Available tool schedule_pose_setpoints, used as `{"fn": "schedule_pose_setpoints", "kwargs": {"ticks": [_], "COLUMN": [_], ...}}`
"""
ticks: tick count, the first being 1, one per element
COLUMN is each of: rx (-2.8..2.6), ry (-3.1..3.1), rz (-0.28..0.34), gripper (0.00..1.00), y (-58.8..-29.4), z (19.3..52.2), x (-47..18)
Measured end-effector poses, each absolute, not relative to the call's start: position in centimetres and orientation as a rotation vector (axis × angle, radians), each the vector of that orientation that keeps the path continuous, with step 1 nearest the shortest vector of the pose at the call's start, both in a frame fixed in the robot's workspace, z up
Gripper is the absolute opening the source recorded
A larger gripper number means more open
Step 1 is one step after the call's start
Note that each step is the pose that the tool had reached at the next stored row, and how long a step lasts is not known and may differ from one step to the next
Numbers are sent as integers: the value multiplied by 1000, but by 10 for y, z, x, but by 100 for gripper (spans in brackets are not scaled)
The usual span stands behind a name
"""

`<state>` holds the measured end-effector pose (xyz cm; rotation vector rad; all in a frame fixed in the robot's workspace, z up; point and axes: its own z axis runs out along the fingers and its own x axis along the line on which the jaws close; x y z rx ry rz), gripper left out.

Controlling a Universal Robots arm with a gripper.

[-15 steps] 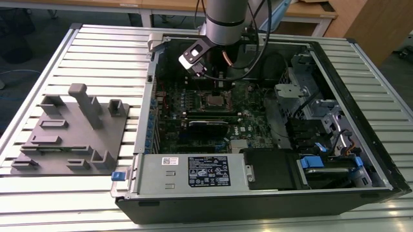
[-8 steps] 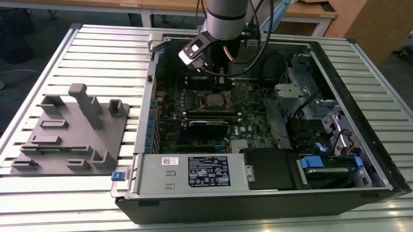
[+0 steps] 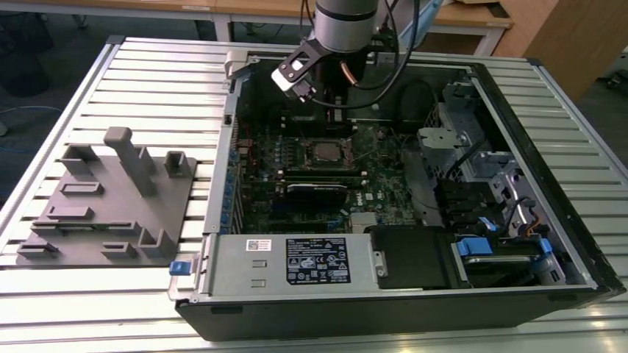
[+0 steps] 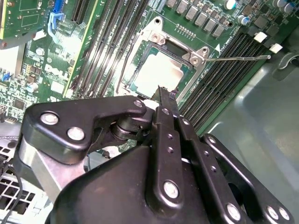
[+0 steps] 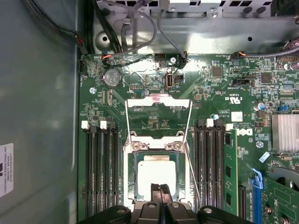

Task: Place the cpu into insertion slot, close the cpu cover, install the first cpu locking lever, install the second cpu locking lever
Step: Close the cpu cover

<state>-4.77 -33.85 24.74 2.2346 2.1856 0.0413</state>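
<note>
We see the two fingers [image 5: 155, 190] of the gripper [image 5: 160, 187] pressed together with nothing between them. In the first wrist view their tips hang over one edge of the cpu [image 5: 156, 170], but we cannot tell whether they touch it. The cpu lies flat inside the insertion slot [image 5: 131, 158], its pale metal top uncovered. The cpu cover [image 5: 159, 102] is swung open off the socket, and green circuit board [image 5: 159, 119] shows through its window. Long black memory slots [image 5: 100, 163] flank the socket on both sides. The second wrist view looks along the gripper's dark linkage instead. There the fingers read as one narrow blade ending at the cpu's edge. A thin wire locking lever [image 4: 238, 58] juts from a corner of the socket out across the memory slots, unlatched, and this angle shows it far more plainly than the other wrist view does. The exterior view gives us the wider scene. The arm [image 3: 343, 22] comes down in the upper middle of the frame into an open computer case [image 3: 579, 243], and the socket sits just below it near the centre. A grey fixture [image 3: 108, 198] rests on the slatted table [image 3: 147, 81] at the exterior view's left.
</note>
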Motion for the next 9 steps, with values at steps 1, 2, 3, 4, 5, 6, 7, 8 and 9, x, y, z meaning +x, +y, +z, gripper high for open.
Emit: {"fn": "schedule_pose_setpoints", "kwargs": {"ticks": [1,2,3,4,5,6,7,8,9], "rx": [2235,2235,2235,2234,2234,2234,2235,2234,2235], "ry": [2186,2186,2185,2186,2186,2186,2185,2186,2186], "rz": [41,41,41,41,41,40,40,41,41], "gripper": [10,10,10,10,10,10,10,10,10], "y": [-338,-339,-339,-339,-339,-338,-338,-338,-338], "z": [247,248,248,248,248,248,248,248,248], "x": [-48,-48,-48,-48,-47,-47,-46,-45,-44]}}
